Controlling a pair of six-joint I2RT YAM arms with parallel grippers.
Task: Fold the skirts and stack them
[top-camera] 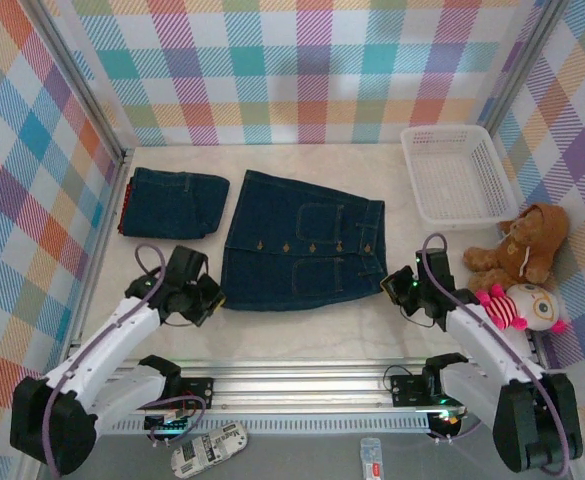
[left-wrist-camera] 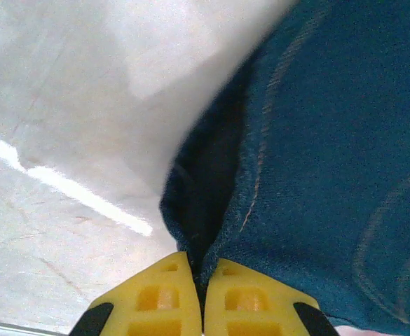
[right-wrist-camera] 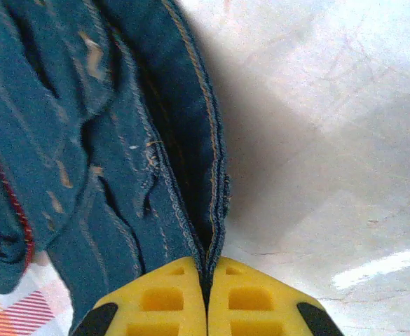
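Sitting far right, white basket [top-camera: 458, 176] shows bare floor. Arms low; left gripper [top-camera: 213, 298], right gripper [top-camera: 390, 286] each clamp a near corner of denim skirt [top-camera: 302, 240].

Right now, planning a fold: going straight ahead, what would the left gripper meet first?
Probably more of the spread denim skirt the left gripper is pinching, though depth is unclear.

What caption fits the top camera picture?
Left gripper and right gripper each pinch a near corner of the spread denim skirt.
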